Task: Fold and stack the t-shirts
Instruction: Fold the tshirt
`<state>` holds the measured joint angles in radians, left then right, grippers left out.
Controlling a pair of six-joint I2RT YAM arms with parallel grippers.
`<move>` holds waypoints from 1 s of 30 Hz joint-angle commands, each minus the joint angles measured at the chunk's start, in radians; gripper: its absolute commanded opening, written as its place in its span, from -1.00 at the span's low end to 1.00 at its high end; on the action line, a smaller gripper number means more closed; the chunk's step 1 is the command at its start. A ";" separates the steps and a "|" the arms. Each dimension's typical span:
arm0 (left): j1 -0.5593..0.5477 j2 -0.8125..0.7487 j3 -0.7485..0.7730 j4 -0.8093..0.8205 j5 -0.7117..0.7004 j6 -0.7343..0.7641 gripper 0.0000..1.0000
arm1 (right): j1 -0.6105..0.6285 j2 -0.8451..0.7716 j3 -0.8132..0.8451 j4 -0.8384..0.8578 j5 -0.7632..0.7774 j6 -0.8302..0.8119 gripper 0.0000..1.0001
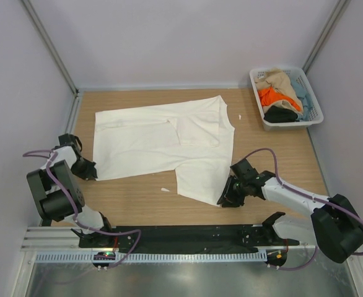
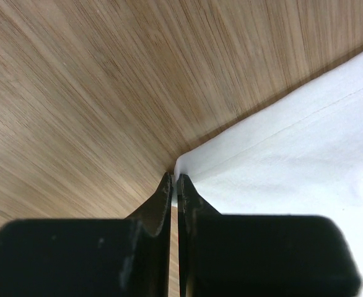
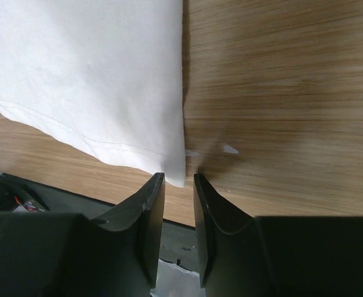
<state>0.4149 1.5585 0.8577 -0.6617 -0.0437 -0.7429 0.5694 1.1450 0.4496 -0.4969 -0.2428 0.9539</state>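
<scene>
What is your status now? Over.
Left gripper shut on white t-shirt corner. Right gripper open at another corner. Shirt lies flat with its far side folded in. Nothing in the way.

The left arm [image 1: 56, 189] is shown folded tight, with the left gripper [image 2: 175, 179] held low and its fingers [image 2: 153, 210] pressed together to a hairline slit. The right arm [image 1: 293, 197] is stretched out long and low, with the right gripper [image 3: 176, 178] angled downward and its fingers parted by a narrow gap.
</scene>
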 commanded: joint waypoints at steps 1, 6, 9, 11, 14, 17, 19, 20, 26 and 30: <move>0.009 -0.017 -0.020 0.024 -0.036 0.019 -1.00 | 0.001 0.001 -0.037 0.075 -0.019 0.031 -0.36; 0.007 -0.028 -0.031 0.030 -0.039 0.023 -1.00 | 0.001 0.073 -0.052 0.136 -0.004 0.023 -0.52; 0.009 -0.035 -0.037 0.028 -0.045 0.037 -1.00 | 0.001 0.068 -0.061 0.129 0.002 0.014 -0.97; 0.009 -0.043 -0.040 0.022 -0.050 0.045 -1.00 | 0.001 0.018 -0.051 0.084 0.003 0.008 -0.98; 0.007 -0.074 -0.055 0.001 -0.061 0.050 -1.00 | 0.001 -0.082 -0.040 -0.026 0.013 -0.003 -0.97; 0.009 -0.124 -0.080 -0.018 -0.068 0.051 -1.00 | 0.001 -0.211 -0.028 -0.156 0.028 -0.017 -0.98; 0.009 -0.153 -0.095 -0.027 -0.074 0.053 -1.00 | 0.001 -0.284 -0.017 -0.242 0.039 -0.035 -0.98; 0.009 -0.179 -0.100 -0.033 -0.077 0.054 -1.00 | 0.001 -0.303 -0.012 -0.262 0.039 -0.041 -0.97; 0.007 -0.262 -0.082 -0.076 -0.090 0.051 -1.00 | 0.000 -0.314 0.154 -0.376 0.117 -0.118 -0.97; 0.018 -0.282 -0.057 -0.081 -0.130 0.056 -1.00 | -0.022 -0.214 0.293 -0.451 0.129 -0.214 -0.97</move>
<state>0.4156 1.2976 0.7593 -0.7254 -0.1123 -0.6983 0.5625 0.8875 0.6403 -0.8661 -0.1581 0.8379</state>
